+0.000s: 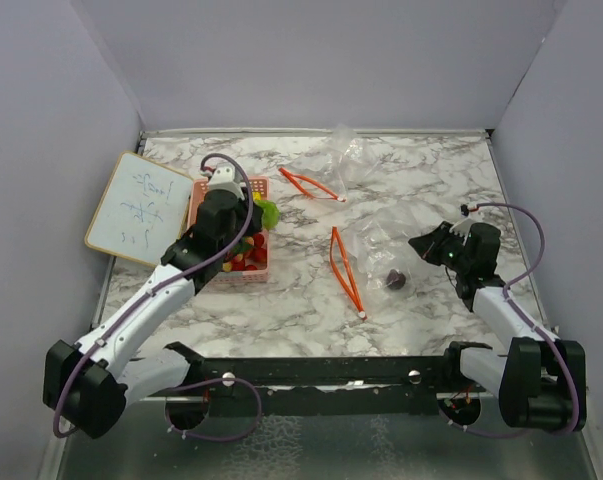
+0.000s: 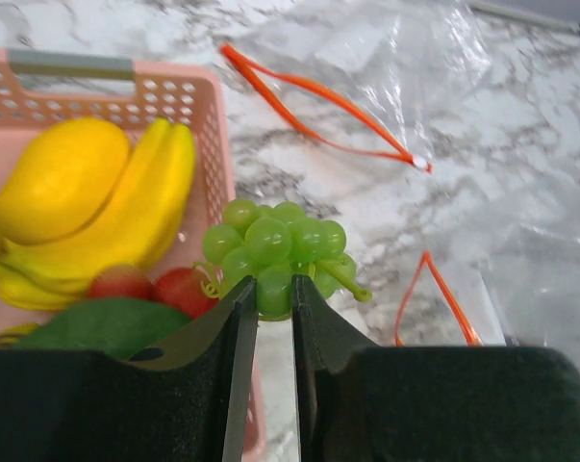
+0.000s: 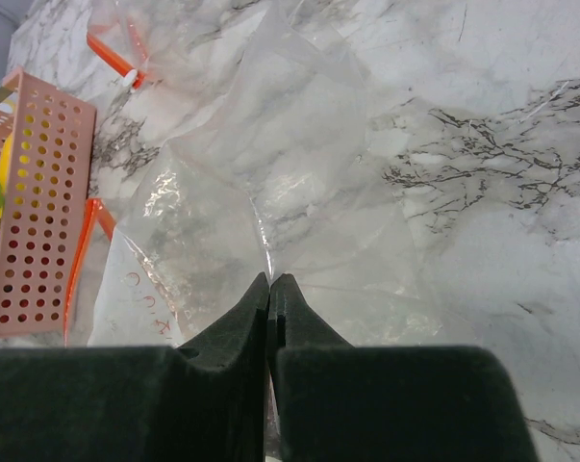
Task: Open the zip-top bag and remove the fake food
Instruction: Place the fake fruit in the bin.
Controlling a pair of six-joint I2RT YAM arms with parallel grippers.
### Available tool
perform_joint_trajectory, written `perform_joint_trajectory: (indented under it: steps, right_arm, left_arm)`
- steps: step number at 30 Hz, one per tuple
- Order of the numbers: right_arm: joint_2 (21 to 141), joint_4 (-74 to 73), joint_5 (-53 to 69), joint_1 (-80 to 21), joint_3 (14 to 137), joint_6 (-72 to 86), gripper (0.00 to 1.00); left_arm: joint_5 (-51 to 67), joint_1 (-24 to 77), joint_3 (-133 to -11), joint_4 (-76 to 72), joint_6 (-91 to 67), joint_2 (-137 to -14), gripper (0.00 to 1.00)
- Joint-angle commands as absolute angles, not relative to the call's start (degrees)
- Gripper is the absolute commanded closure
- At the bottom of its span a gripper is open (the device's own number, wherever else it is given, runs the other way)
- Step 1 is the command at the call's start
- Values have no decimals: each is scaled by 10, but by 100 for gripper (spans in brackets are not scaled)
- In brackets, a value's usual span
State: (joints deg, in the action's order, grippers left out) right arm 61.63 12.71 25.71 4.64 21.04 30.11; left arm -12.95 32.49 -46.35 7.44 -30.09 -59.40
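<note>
My left gripper is pinching one glossy green plastic grape bunch at the rim of one pink perforated plastic basket. My right gripper, pressed together, is nipping one crinkled clear zip-top bag of two.

Some fake food lies in the basket, whiteboard at left, near bag and far bag right.
</note>
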Motion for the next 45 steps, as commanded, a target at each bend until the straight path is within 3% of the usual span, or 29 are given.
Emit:
perform_joint_trajectory:
  steps: [1, 5, 7, 9, 12, 17, 26, 37, 45]
  right_arm:
    - [626, 133, 260, 50, 206, 292, 98]
    - [625, 131, 261, 50, 206, 290, 98]
    - [625, 129, 262, 50, 207, 289, 98]
    - [625, 129, 263, 50, 209, 288, 98]
    - [628, 129, 264, 50, 209, 287, 98]
    - [633, 132, 268, 50, 212, 287, 98]
    - [643, 137, 275, 50, 213, 293, 98]
    - [618, 118, 273, 50, 213, 301, 98]
    - [585, 83, 286, 50, 226, 298, 98]
  left_arm:
    - [-105, 242, -537, 60, -256, -651, 77]
    - [-63, 170, -570, 34, -260, -700, 76]
    - [-60, 155, -585, 35, -261, -724, 69]
    - [-64, 151, -592, 36, -269, -738, 37]
    - [-38, 152, -567, 7, -284, -731, 26]
    - [-5, 185, -501, -35, -305, -698, 30]
    - [-42, 376, -407, -97, -341, -705, 31]
    - [-44, 508, -336, -282, -437, -829, 50]
    - [-14, 539, -390, -350, -450, -949, 52]
